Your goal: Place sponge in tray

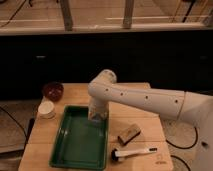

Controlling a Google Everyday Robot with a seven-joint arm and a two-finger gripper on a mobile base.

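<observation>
The dark green tray [75, 145] lies on the left half of the wooden table. My white arm reaches in from the right and bends down over the tray's far right corner. The gripper [97, 119] points straight down there, well above the tray floor by the rim. A small pale blue-grey part of it shows at its tips, and the gripper is shut. The fingers themselves are mostly hidden behind the wrist housing.
A dark red bowl [52, 91] and a small white cup [46, 109] stand at the table's back left. Right of the tray lie a brown block with a tan top [129, 133] and a white-handled brush [134, 152]. The table's edge [165, 150] runs close on the right.
</observation>
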